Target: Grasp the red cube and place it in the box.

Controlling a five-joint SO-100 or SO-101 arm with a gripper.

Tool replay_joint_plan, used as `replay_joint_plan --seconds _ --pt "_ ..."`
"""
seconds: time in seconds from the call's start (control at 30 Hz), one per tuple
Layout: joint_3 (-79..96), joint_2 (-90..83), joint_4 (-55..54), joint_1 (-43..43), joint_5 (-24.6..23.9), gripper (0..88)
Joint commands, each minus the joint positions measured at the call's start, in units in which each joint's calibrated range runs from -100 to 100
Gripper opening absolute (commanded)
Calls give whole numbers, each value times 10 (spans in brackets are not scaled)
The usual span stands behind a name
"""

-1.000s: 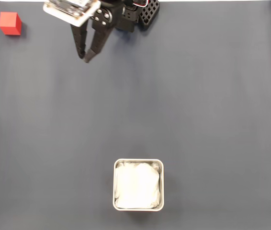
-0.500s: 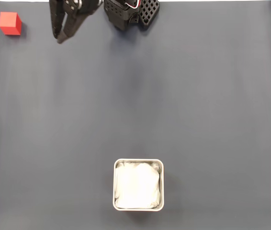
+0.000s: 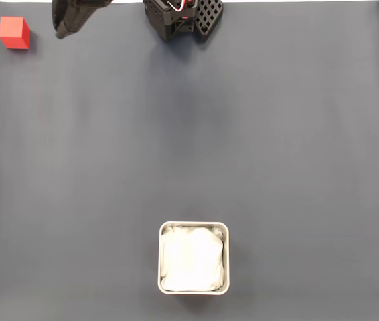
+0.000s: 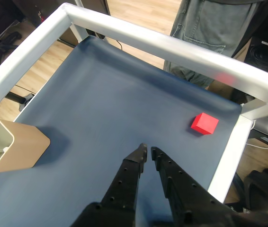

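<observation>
From the fixed view we find the red cube [image 3: 13, 33] on the counter [image 3: 276, 147] at ten o'clock, the gripper [image 3: 62, 32] just beside it toward three o'clock, and the box [image 3: 193, 258] well apart at six. Our wrist view puts the red cube [image 4: 204, 123] at two o'clock of the gripper [image 4: 148, 151].

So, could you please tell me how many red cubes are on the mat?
1. The red cube sits in the top left corner of the fixed view, left of the gripper; the wrist view shows it near the right rail.
</observation>
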Motion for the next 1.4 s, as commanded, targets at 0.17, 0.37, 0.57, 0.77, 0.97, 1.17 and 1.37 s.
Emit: replay_joint_plan --seconds 0.17,0.37,0.57,0.77,0.97,1.17,1.37 --pt "-7 14 -2 49 -4 0" --pt "-2 26 -7 84 -9 0" --pt "9 36 -18 116 -12 0" --pt "28 51 -56 149 -10 0" --pt "30 80 -91 175 -8 0" --pt "26 110 -122 194 -6 16" --pt "26 138 -145 211 -3 38"
